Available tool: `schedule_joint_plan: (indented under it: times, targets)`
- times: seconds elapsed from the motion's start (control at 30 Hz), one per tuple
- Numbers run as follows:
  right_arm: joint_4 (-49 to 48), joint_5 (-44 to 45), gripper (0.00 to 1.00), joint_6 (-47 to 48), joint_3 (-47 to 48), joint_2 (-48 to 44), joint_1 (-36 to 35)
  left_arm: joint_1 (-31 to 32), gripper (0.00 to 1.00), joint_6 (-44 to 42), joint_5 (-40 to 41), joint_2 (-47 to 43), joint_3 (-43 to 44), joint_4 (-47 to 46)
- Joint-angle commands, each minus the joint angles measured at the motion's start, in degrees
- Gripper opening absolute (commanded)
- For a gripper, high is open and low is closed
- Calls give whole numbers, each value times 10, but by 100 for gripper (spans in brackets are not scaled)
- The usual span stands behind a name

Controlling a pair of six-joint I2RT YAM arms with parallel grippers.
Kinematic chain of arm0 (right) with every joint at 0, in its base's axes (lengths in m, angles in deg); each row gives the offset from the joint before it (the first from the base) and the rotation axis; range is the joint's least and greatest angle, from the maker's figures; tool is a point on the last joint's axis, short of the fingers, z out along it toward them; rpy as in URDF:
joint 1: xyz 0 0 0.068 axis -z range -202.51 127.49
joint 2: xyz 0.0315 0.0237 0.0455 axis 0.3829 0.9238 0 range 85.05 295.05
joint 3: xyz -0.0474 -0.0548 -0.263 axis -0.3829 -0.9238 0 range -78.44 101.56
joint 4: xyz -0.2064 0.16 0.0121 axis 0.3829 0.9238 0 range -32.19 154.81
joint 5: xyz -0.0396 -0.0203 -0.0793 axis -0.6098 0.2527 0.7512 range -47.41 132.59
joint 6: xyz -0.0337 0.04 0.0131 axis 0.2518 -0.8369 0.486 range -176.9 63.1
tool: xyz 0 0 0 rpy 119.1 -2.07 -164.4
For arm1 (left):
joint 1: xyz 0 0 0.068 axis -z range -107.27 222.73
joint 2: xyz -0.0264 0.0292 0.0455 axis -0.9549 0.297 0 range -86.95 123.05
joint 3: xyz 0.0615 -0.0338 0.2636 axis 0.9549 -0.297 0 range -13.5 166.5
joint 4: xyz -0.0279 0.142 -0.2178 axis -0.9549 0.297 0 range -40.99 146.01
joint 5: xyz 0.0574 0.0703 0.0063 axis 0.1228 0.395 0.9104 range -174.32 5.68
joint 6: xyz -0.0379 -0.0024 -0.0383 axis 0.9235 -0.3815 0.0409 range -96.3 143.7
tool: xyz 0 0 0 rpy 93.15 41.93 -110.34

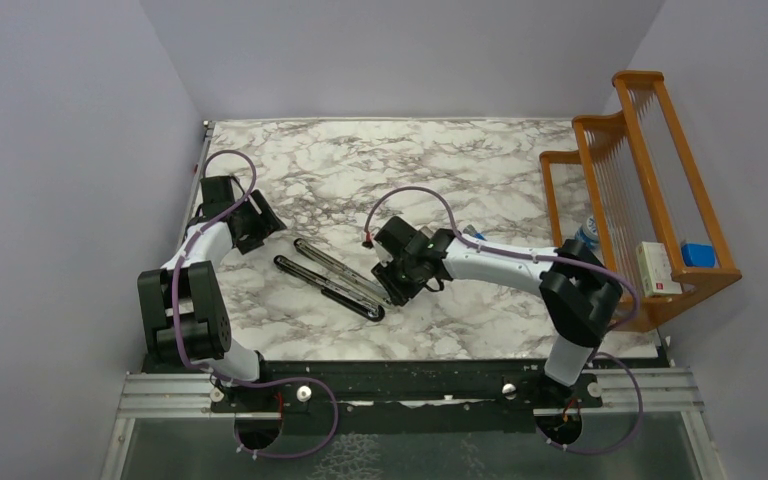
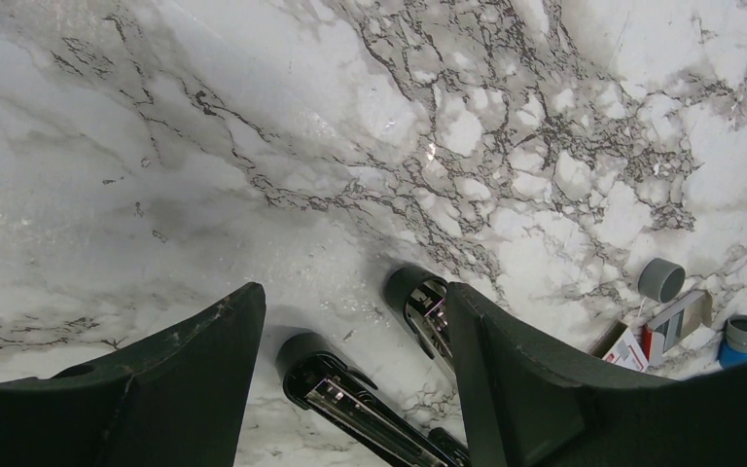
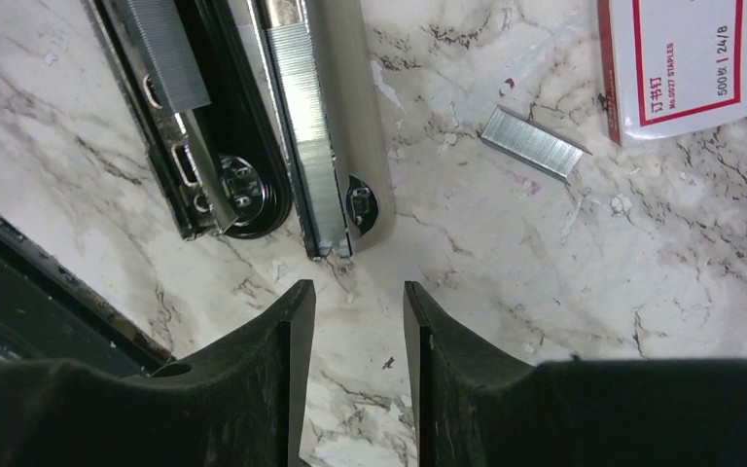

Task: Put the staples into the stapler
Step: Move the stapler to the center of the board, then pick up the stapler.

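Silvery staples [image 3: 306,126] in open stapler [image 3: 345,117] channels, spare strip [image 3: 533,143] near box [image 3: 686,63]: right-wrist view only. Left pincer [image 2: 355,389] spread; right pincer [image 3: 360,370] narrowly parted, empty.

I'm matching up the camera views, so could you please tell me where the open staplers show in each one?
Top external: two staplers lie opened flat side by side, left of the table's centre toward the front.
Left wrist: staplers at bottom centre, one rounded end of each showing.
Right wrist: staplers at upper left, a strip of staples in each channel.
Shared landmark: the marble table.
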Motion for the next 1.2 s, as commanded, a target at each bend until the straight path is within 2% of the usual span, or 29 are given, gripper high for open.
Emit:
schedule_joint_plan:
  times: [0.0,0.1,0.33,0.53,0.7,0.77,0.9,1.1,1.17]
  targets:
    - [-37,7,40,17,23,34,-2,-2,71,-8,11,-10,14,3]
    - [-58,1,37,21,25,49,-2,-2,71,-9,12,-12,15,3]
    - [-117,7,23,24,63,92,-2,-2,71,-8,13,-10,15,3]
    - [-139,-11,19,50,203,199,-2,-2,71,-8,19,-15,19,8]
    - [-149,-5,23,74,321,275,1,-2,71,-7,35,-23,19,13]
    - [-178,2,26,70,306,256,3,-3,71,-8,40,-25,20,14]
    - [-254,1,31,61,184,156,6,-2,71,-10,41,-22,19,14]
    - [-200,-87,32,41,101,85,7,-1,71,-13,38,-15,17,8]
    - [-180,-114,36,35,83,76,7,-1,71,-14,40,-14,15,6]
